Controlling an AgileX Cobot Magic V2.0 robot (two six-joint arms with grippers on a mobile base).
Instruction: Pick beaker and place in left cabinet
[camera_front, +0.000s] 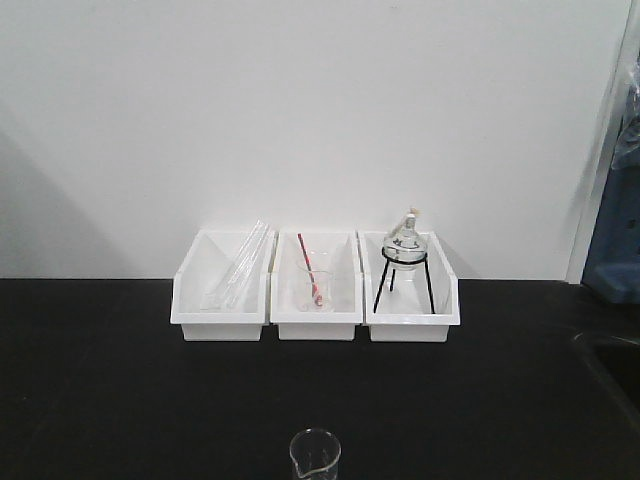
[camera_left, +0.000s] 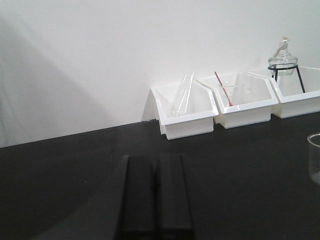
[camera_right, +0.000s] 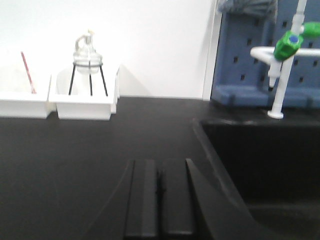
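We find beaker (camera_front: 315, 455) untouched on counter (camera_front: 100, 400), ahead-right of left tool (camera_left: 154, 162). Left tool, right tool (camera_right: 160, 165) both clenched, empty. Grasp, placement remain; left cabinet outside our view.

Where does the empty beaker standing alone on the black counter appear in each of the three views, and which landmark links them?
Exterior front-facing: the beaker is at the bottom centre, cut by the lower edge.
Left wrist-mounted: the beaker is at the right edge, partly cut off.
Right wrist-mounted: not in it.
Shared landmark: the round flask on its black tripod shows in all three.
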